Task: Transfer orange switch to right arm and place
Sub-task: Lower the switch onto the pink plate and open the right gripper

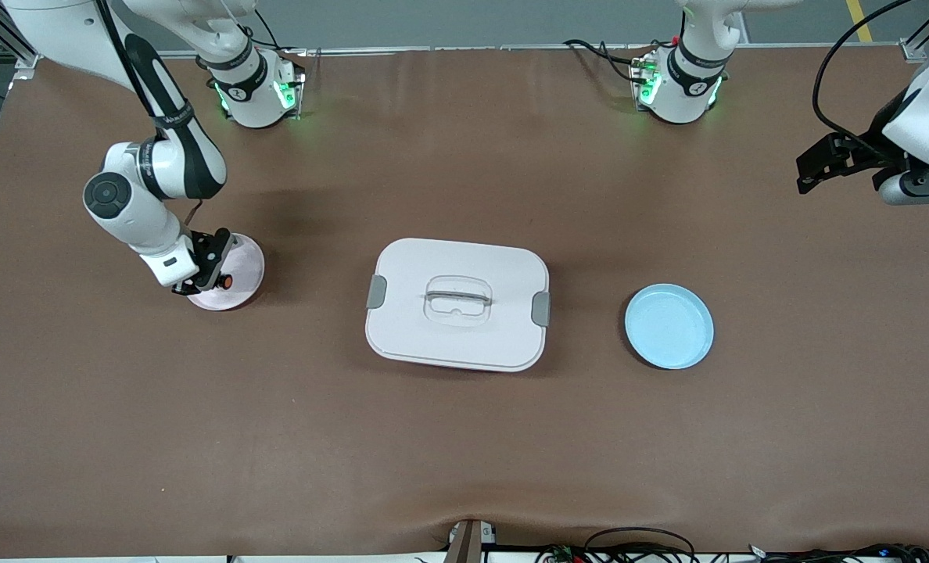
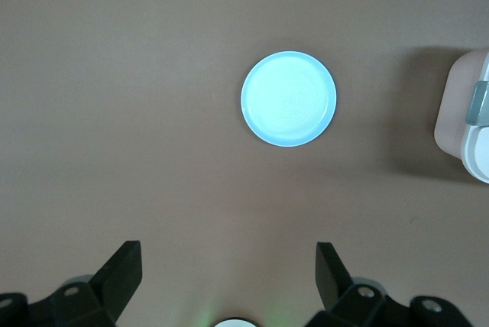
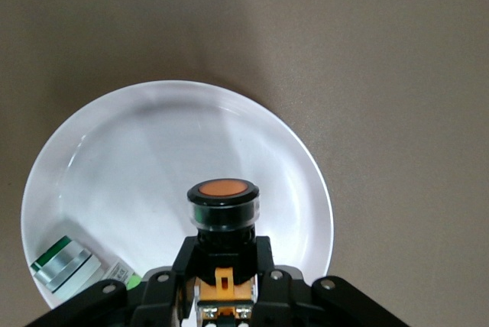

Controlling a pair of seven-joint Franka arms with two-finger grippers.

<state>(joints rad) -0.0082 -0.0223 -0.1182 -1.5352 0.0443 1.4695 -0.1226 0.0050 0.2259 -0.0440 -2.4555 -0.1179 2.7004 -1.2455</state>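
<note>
The orange switch (image 3: 224, 205), a short black cylinder with a round orange face, is clamped between my right gripper's (image 3: 224, 254) fingers. It is held just above a pale plate (image 3: 153, 144) at the right arm's end of the table. In the front view the right gripper (image 1: 213, 272) is low over that plate (image 1: 249, 254), and the switch (image 1: 227, 279) shows as an orange dot. A small white-and-green piece (image 3: 65, 264) lies in the plate near its rim. My left gripper (image 1: 820, 166) is open and empty, and waits high over the left arm's end of the table.
A white lidded box (image 1: 457, 305) with grey clasps sits mid-table. A light blue plate (image 1: 668, 326) lies between it and the left arm's end. The left wrist view shows the blue plate (image 2: 288, 98), my open left gripper (image 2: 228, 266) and a corner of the box (image 2: 462, 113).
</note>
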